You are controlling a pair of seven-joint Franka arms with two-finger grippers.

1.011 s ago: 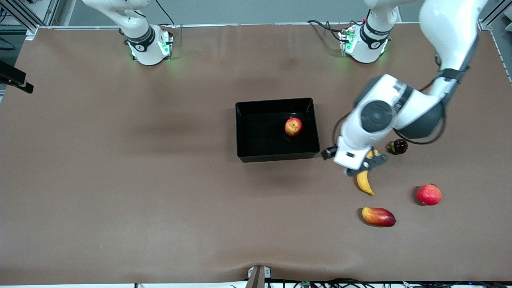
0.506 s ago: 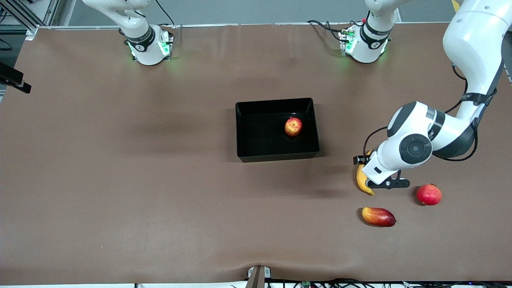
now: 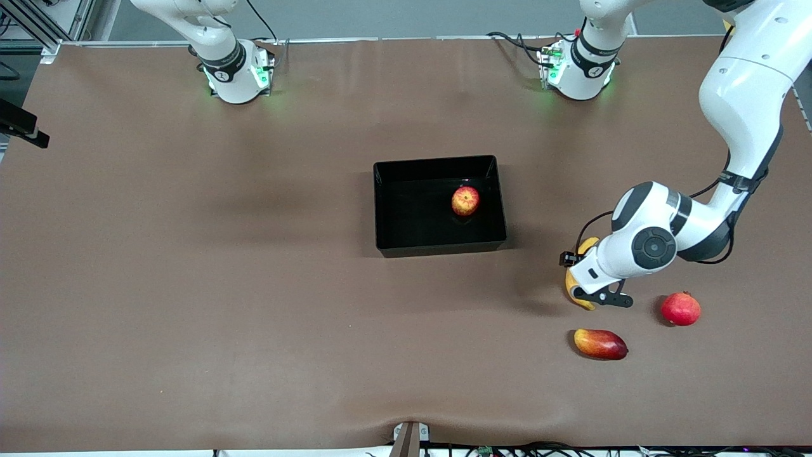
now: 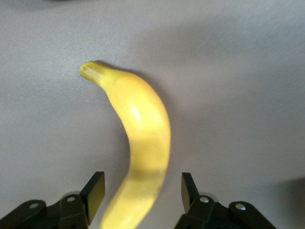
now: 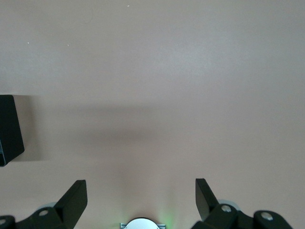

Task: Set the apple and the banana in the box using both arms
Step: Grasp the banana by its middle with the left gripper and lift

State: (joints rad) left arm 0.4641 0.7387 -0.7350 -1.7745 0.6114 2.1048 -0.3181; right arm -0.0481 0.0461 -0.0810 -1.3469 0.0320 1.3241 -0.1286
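Note:
The red, yellow-streaked apple [image 3: 465, 201] lies in the black box [image 3: 438, 245] at mid-table. The yellow banana [image 3: 571, 284] lies on the table toward the left arm's end, partly hidden under the left hand. In the left wrist view the banana [image 4: 143, 124] runs between the open fingers [image 4: 95, 191]. My left gripper [image 3: 593, 297] [image 4: 141, 191] is open and low over the banana, one jaw on each side of it, not touching it. My right gripper [image 5: 141, 195] is open and empty, high over bare table near its base; it shows partly at the left edge of the front view.
A red-yellow mango [image 3: 600, 343] lies nearer the camera than the banana. A larger red round fruit [image 3: 681, 308] lies beside the left hand. A corner of the box [image 5: 9, 129] shows in the right wrist view. The right arm waits.
The left arm swung away from the box toward its own end of the table and came down over the banana, with its open jaws now on either side. The right arm has not moved.

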